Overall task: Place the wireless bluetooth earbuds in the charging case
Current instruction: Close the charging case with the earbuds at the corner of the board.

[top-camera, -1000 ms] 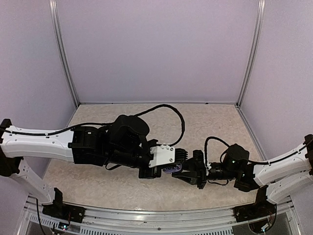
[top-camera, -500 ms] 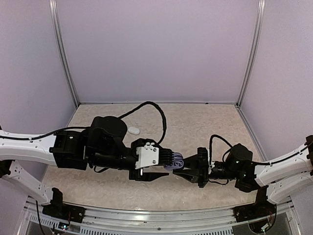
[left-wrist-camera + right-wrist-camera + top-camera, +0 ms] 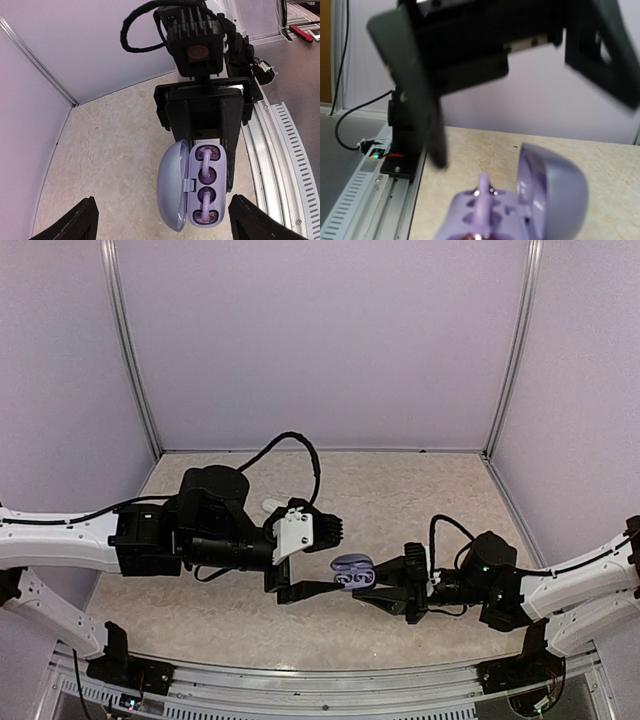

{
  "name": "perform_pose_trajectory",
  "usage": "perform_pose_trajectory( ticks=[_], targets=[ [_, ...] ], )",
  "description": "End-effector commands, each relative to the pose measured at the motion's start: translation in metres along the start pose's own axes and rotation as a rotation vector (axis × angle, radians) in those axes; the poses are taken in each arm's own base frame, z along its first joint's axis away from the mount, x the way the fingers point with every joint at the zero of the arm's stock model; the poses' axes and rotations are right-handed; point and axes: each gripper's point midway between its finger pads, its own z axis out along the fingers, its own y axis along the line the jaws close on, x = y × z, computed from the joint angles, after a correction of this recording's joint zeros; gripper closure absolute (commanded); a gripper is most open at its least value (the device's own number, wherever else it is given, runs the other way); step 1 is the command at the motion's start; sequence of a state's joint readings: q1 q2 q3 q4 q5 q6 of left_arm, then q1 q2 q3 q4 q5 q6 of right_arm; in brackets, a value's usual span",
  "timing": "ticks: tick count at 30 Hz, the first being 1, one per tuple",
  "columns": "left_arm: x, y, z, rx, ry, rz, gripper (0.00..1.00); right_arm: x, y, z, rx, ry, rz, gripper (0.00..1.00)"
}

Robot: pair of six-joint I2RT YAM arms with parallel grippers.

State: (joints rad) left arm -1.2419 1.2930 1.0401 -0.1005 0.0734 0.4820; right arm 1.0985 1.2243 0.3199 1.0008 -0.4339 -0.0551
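Note:
The lilac charging case hangs above the table with its lid swung open. Two lilac earbuds lie in the wells of its base, stems pointing toward each other. My right gripper is shut on the case's base, and its black fingers show on either side of the case in the left wrist view. My left gripper stands open just left of the case and touches nothing. Its fingertips sit in the bottom corners of that view. In the right wrist view the case fills the bottom edge.
A small white oval object lies on the beige table behind the left gripper. Lilac walls close in the back and both sides. A metal rail runs along the near edge by the arm bases.
My left gripper has opened wide and drawn back to the left, off the case. The case lid now stands open. The right gripper still holds the case in about the same place.

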Motion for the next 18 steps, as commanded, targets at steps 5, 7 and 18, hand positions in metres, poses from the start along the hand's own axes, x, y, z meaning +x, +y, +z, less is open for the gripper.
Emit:
perform_pose_trajectory(
  ticks=[5, 7, 18],
  targets=[
    [-0.001, -0.051, 0.012, 0.184, -0.019, 0.074, 0.14, -0.025, -0.004, 0.005, 0.008, -0.057, -0.027, 1.0],
    [-0.004, -0.06, 0.012, 0.187, -0.015, 0.109, 0.14, -0.025, -0.007, 0.004, 0.022, -0.056, -0.018, 1.0],
    [0.0, -0.061, 0.008, 0.066, 0.041, 0.251, 0.19, -0.026, -0.026, -0.003, 0.08, -0.075, 0.083, 1.0]
  ],
)
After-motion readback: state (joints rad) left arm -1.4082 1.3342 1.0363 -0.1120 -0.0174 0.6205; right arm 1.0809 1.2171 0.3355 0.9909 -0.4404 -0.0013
